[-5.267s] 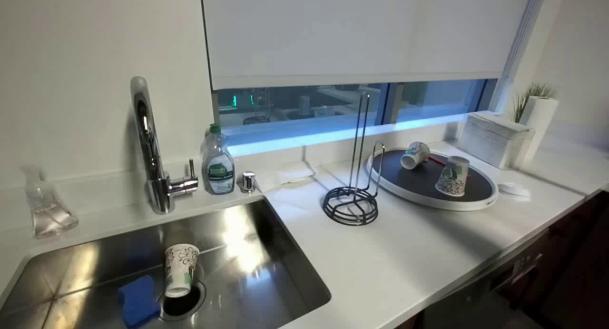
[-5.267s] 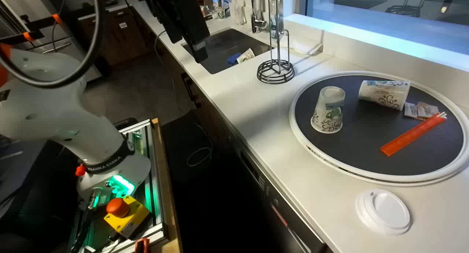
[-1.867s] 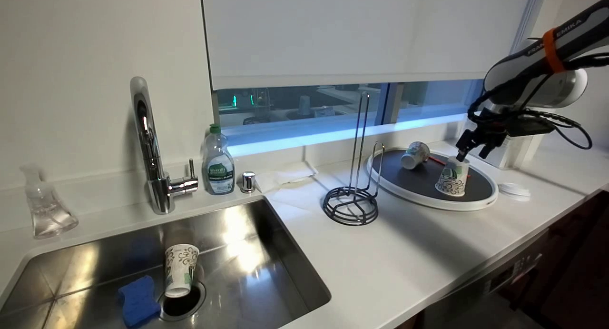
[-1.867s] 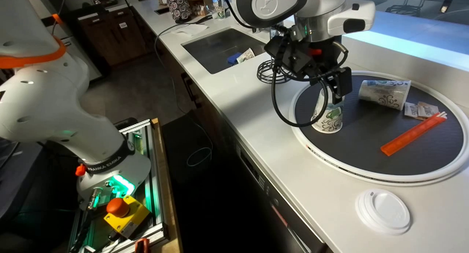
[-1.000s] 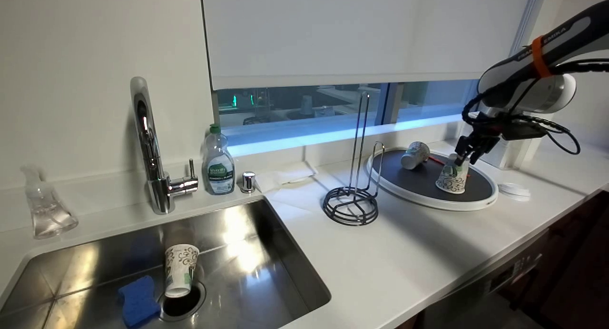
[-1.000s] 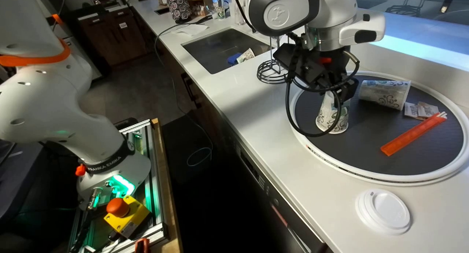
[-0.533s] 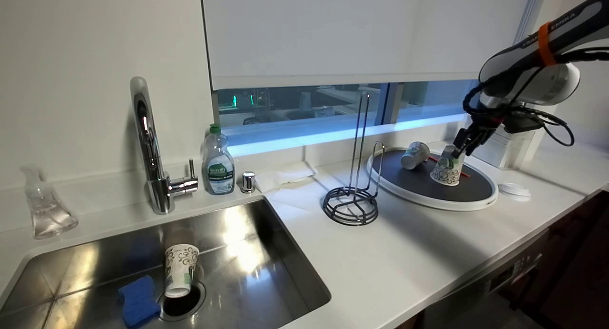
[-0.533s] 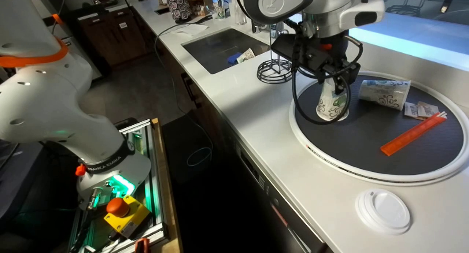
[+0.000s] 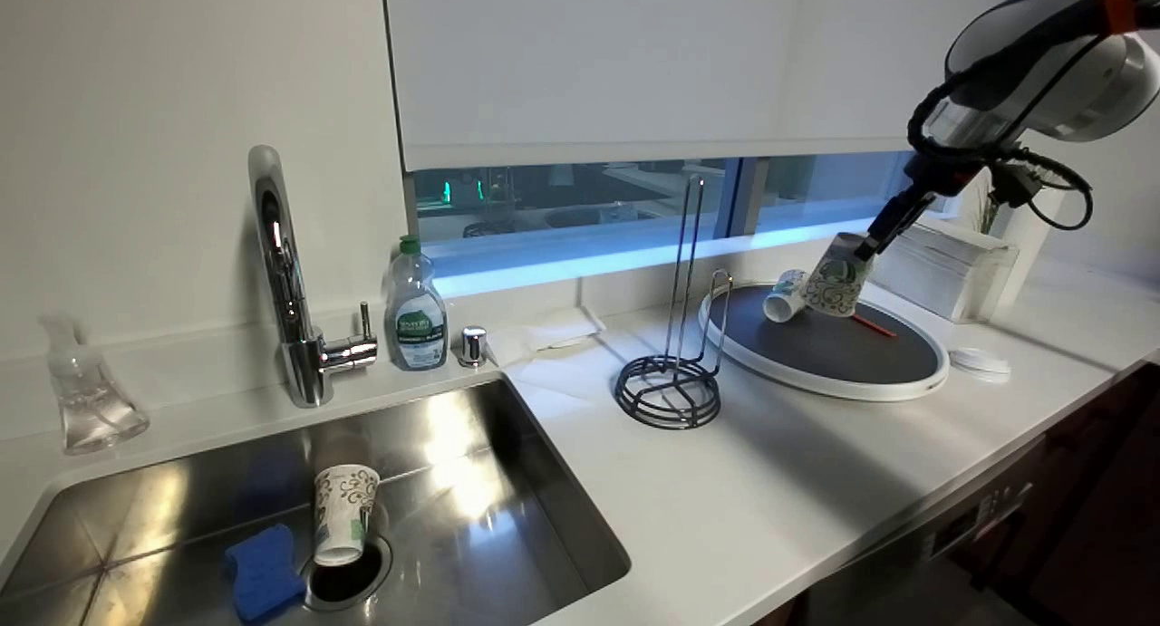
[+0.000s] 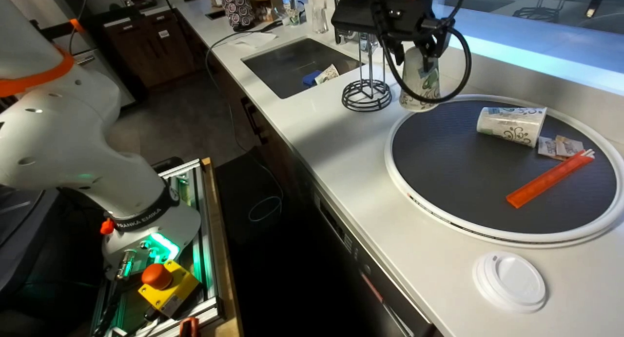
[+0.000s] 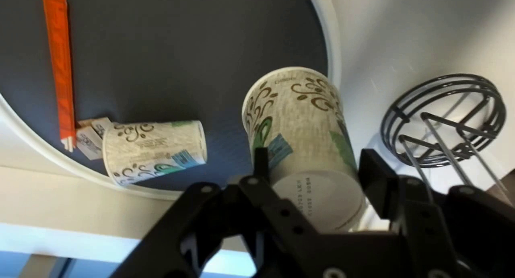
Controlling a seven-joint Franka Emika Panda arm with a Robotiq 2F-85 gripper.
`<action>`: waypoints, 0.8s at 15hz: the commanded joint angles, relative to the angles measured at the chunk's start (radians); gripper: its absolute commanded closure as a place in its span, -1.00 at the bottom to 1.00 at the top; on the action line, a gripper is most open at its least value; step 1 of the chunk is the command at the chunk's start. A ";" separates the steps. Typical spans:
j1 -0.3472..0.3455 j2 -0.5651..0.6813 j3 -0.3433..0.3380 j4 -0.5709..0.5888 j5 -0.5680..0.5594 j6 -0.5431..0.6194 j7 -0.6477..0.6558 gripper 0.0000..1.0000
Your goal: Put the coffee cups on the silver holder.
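- Pale paper with brown scrollwork is seen on the held coffee cup [image 11: 297, 117], which is clasped by the gripper [image 11: 314, 160], its jaws pressed to both sides near the base.
- That cup is turned base up and tilted, and is held raised over the round tray [image 10: 463, 181], toward the rim that is nearest the silver holder [image 9: 674, 363].
- On the tray, the second coffee cup [image 10: 509, 127] is laid on its side, just inside the edge that is bordered by the window sill [image 10: 536, 54].
- Beside that cup, small paper packets [image 10: 560, 146] are placed, with an orange chopstick sleeve [image 10: 548, 181] set just beside them.
- The silver holder is stood upright on the white counter surface [image 9: 725, 490], between the tray's rim and the edge of the sink [image 9: 566, 508], apart from the held coffee cup.
- Within the sink, a similar paper cup [image 9: 344, 504] is laid on its side at the drain [image 9: 344, 583], with a blue sponge [image 9: 265, 576] beside it.
- Along the sink's back edge, the chrome tap [image 9: 286, 273] and the soap bottle [image 9: 420, 322] are stood.
- A white lid [image 10: 511, 282] is set on the counter surface, near the tray's rim.
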 commanded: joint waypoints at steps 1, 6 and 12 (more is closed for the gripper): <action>0.059 -0.103 -0.029 -0.047 0.073 -0.078 -0.108 0.34; 0.136 -0.175 -0.040 -0.057 0.094 -0.132 -0.152 0.34; 0.212 -0.209 -0.042 -0.059 0.119 -0.133 -0.167 0.34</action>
